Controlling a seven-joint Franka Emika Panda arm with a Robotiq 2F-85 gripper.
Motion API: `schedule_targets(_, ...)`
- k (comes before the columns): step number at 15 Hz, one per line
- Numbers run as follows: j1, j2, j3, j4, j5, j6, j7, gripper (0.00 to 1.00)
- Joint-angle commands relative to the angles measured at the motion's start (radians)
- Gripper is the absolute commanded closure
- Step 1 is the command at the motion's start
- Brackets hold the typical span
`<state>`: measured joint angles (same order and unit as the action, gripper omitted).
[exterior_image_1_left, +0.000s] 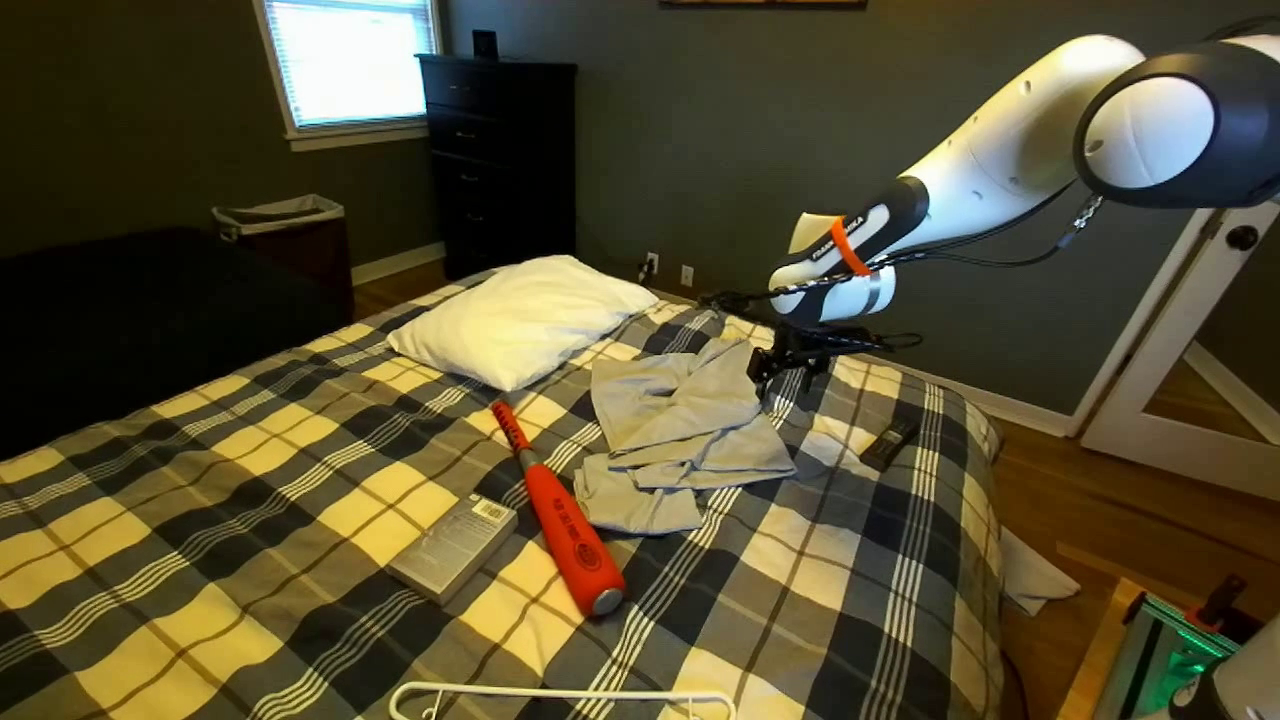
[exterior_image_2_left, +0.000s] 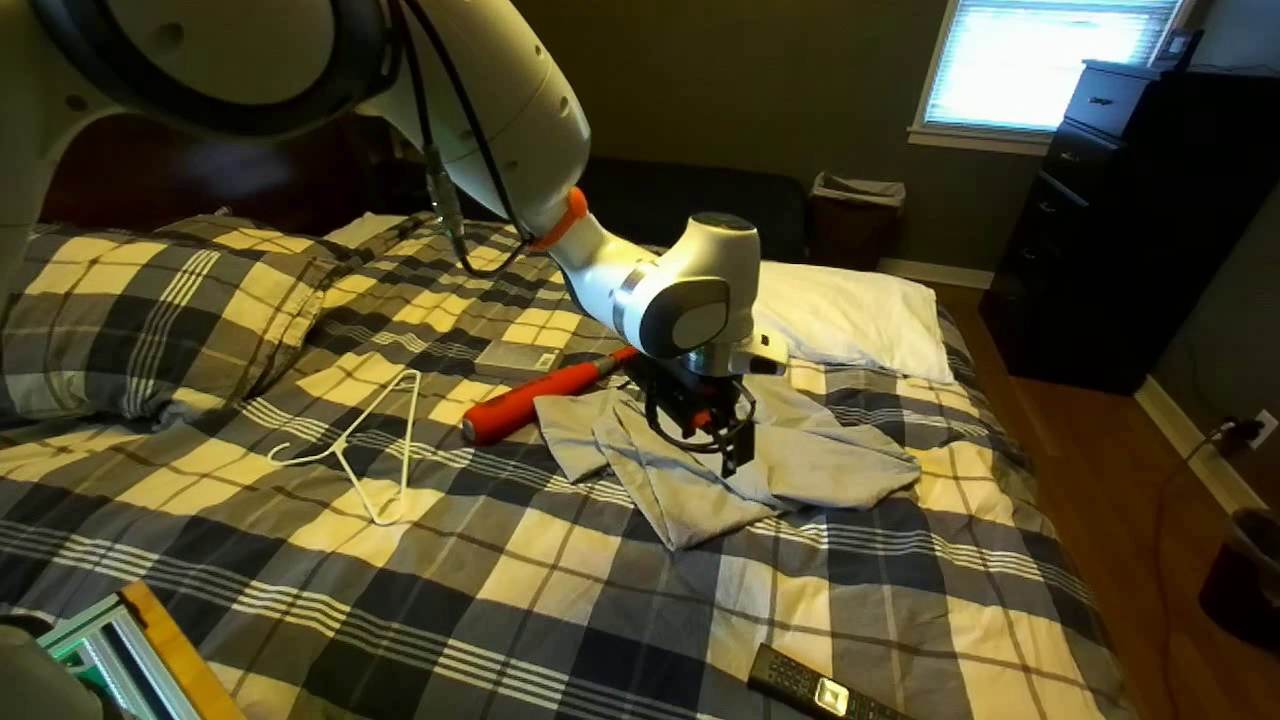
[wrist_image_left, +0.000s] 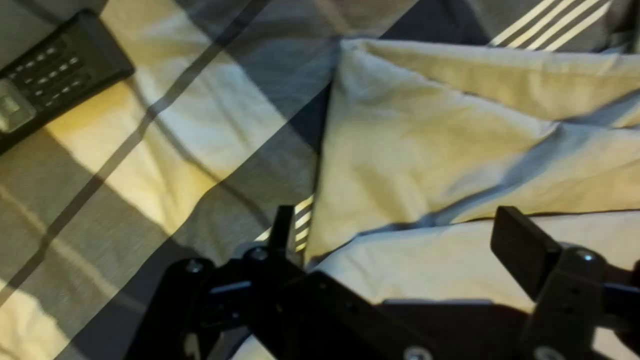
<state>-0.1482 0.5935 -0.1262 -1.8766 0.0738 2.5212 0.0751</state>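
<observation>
My gripper (wrist_image_left: 395, 220) is open, with its two black fingers wide apart and nothing between them. It points down over a rumpled grey cloth (wrist_image_left: 400, 165) on the bed. In the wrist view one finger is near the cloth's edge and the other is over the cloth. The fingertips do not touch it. In both exterior views the gripper (exterior_image_1_left: 785, 372) (exterior_image_2_left: 735, 450) is above the cloth (exterior_image_1_left: 690, 410) (exterior_image_2_left: 840, 465). A black remote (wrist_image_left: 65, 70) lies apart from the cloth, and also shows in both exterior views (exterior_image_1_left: 890, 443) (exterior_image_2_left: 820, 688).
A red bat (exterior_image_1_left: 570, 530) (exterior_image_2_left: 535, 400) lies beside the cloth. A flat grey box (exterior_image_1_left: 455, 548) (exterior_image_2_left: 515, 358) is next to the bat. A white pillow (exterior_image_1_left: 520, 315) (exterior_image_2_left: 850, 312) lies behind. A white hanger (exterior_image_1_left: 560, 692) (exterior_image_2_left: 410, 440) is on the plaid bed.
</observation>
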Motion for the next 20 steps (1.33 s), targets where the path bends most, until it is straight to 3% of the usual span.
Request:
schedule_targets(1, -0.017, -0.011, 0.034, -0.009, 0.045, -0.018, -0.016, 0.0)
schedule_targets(5, -0.019, -0.014, 0.04, -0.008, 0.054, -0.021, -0.02, 0.0)
schedule_targets(9, -0.096, 0.068, 0.12, 0.039, 0.179, -0.04, -0.084, 0.0)
schedule_targets(15, -0.21, 0.195, 0.214, 0.099, 0.358, 0.194, -0.183, 0.0)
schedule_targets(18, -0.268, 0.255, 0.276, 0.148, 0.39, 0.287, -0.221, 0.0)
schedule_targets(19, -0.28, 0.276, 0.293, 0.169, 0.387, 0.299, -0.225, 0.01)
schedule_targets(20, -0.287, 0.293, 0.305, 0.187, 0.378, 0.302, -0.226, 0.14)
